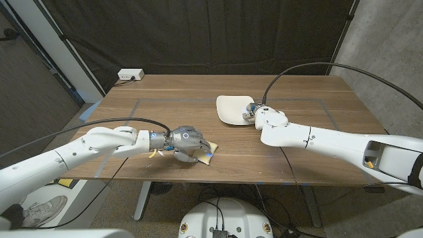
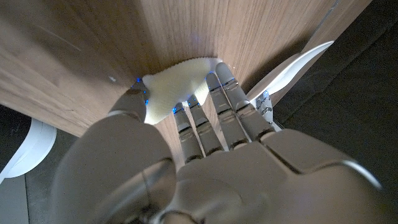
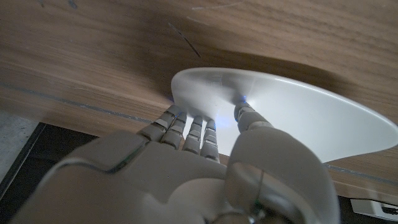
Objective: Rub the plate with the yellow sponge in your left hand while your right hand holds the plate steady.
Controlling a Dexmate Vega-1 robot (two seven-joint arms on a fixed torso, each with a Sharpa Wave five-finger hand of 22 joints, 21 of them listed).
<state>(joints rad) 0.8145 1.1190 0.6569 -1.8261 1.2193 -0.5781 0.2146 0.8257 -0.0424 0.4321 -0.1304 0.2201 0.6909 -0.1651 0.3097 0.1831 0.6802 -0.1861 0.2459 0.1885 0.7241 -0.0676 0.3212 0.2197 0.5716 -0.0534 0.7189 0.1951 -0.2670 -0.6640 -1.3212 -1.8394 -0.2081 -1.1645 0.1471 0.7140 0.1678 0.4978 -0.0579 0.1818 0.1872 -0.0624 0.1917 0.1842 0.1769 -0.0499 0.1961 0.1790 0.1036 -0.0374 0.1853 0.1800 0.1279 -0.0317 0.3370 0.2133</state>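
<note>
A white plate sits on the wooden table, right of centre and toward the back. My right hand is closing at its right rim; in the right wrist view the thumb lies on the plate and the fingers touch the edge. The yellow sponge lies on the table near the front edge, well to the left of and nearer than the plate. My left hand covers it. In the left wrist view the fingers and thumb clasp the pale sponge from both sides.
A white power box sits at the table's back left corner. Thin tape lines mark a rectangle on the tabletop. A black cable arcs over my right arm. A dark curtain hangs behind the table.
</note>
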